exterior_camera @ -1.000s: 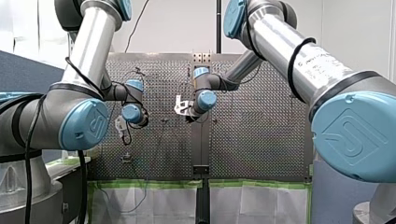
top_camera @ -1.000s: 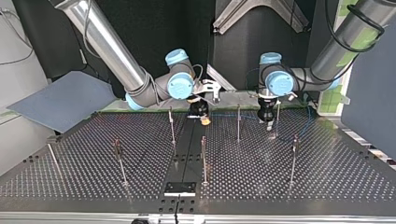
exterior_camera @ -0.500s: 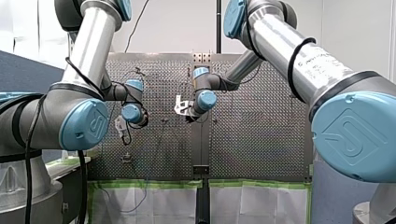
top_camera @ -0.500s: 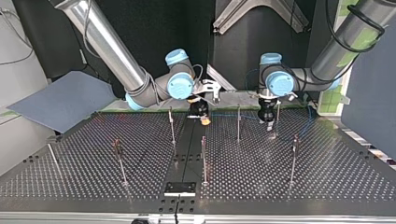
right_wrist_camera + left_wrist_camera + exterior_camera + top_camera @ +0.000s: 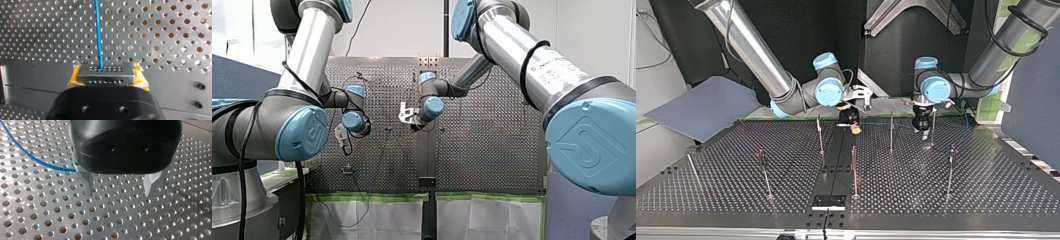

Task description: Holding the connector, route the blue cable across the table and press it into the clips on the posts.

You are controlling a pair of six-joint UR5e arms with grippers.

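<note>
In the right wrist view my right gripper (image 5: 106, 67) is shut on a grey connector block (image 5: 105, 75), its yellow pads (image 5: 74, 76) pressed on both sides. The blue cable (image 5: 98, 32) runs out of the block straight ahead over the perforated table. In the top view this gripper (image 5: 851, 125) hangs low at the table's far middle, and the cable (image 5: 876, 123) leads to the right, past a thin post (image 5: 891, 132). My left gripper (image 5: 120, 191) stands open just above the plate, nothing between its metal fingers (image 5: 87, 185); the cable (image 5: 30, 155) passes beside one finger. In the top view it (image 5: 924, 132) is next to another post (image 5: 933, 127).
Several more thin posts stand on the table, among them one (image 5: 854, 170) in the middle, one (image 5: 764, 172) to the left and one (image 5: 950, 170) to the right in the top view. A small black plate (image 5: 828, 201) lies at the near edge. A grey board (image 5: 701, 107) leans at the left.
</note>
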